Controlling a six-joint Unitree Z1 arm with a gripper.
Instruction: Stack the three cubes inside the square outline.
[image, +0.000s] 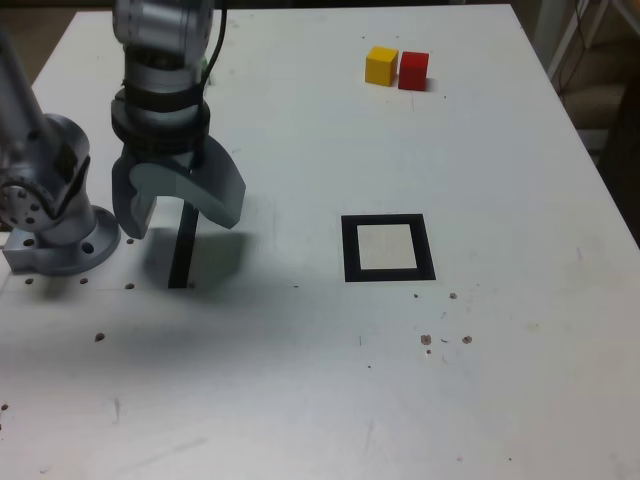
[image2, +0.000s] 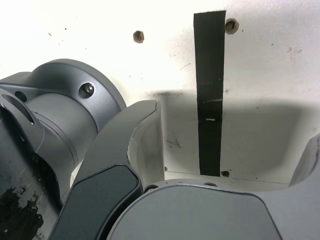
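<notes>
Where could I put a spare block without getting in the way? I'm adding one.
Bare table along the near edge, and between the square outline and the yellow cube and red cube. Crowded at the exterior view's left: open gripper, arm base, black strip.

Yellow cube (image: 381, 66), red cube (image: 413, 70), green cube; square outline (image: 388, 248) black, cream centre; table (image: 500, 380) white; strip (image2: 209, 95) black.

Three cubes are seen on the worktop (image: 480, 380): one yellow cube, one red cube and one green cube mostly hidden behind the arm. One square outline (image: 388, 248) and one black strip (image: 184, 245) are counted.
</notes>
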